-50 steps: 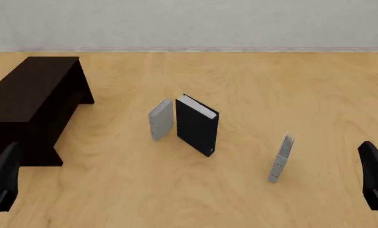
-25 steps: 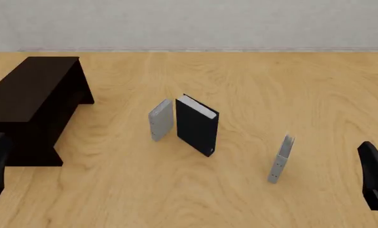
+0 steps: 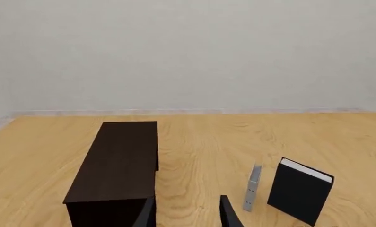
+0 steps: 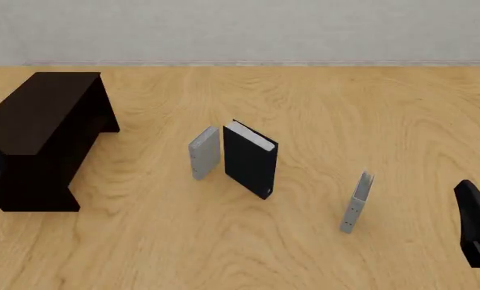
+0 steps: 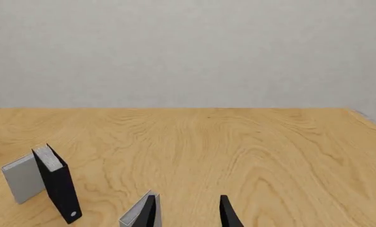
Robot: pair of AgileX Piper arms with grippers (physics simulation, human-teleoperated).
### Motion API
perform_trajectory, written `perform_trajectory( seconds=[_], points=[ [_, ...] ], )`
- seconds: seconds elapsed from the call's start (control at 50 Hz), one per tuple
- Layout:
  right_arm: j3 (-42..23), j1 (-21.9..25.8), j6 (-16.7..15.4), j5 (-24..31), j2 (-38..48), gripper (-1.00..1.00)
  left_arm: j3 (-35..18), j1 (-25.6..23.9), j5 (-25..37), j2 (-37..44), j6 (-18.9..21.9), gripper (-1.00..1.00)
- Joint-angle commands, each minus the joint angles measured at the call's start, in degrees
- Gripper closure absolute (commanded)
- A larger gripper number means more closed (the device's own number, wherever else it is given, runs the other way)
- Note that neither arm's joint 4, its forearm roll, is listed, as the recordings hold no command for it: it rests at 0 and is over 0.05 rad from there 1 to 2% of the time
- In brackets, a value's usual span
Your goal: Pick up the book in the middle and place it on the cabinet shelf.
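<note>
Book [image 4: 250, 159] stands upright mid-table, black cover with a white page edge on top, a small grey book [image 4: 205, 152] just beside it on its left. A thin grey book [image 4: 357, 201] stands well apart to the right. The cabinet [image 4: 38, 136] sits far left. Both arms are mostly cut off by the front view's edges. The left gripper [image 3: 186, 213] and right gripper [image 5: 186, 213] show only parted fingertips, holding nothing.
</note>
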Motion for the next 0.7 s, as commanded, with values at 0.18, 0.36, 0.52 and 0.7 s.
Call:
perform_trajectory(
  seconds=[0.18, 0.36, 0.52, 0.7],
  points=[
    [-0.1, 0.0, 0.0, 0.0, 0.0, -1.0, -8.8, -8.1, -3.9, 13.6, 2.1, -1.0],
    [0.1, 0.0, 0.0, -0.4, 0.3, -1.0, -19.4, -14.1, -2.5, 24.9, 5.7, -1.0],
    [0.0, 0.0, 0.0, -0.3, 0.2, -1.0, -22.9, -17.7, -3.0, 30.3, 9.6, -1.0],
    [0.1, 0.0, 0.0, -0.3, 0.3, -1.0, -30.4, -22.3, -1.4, 39.4, 12.3, -1.0]
  ],
)
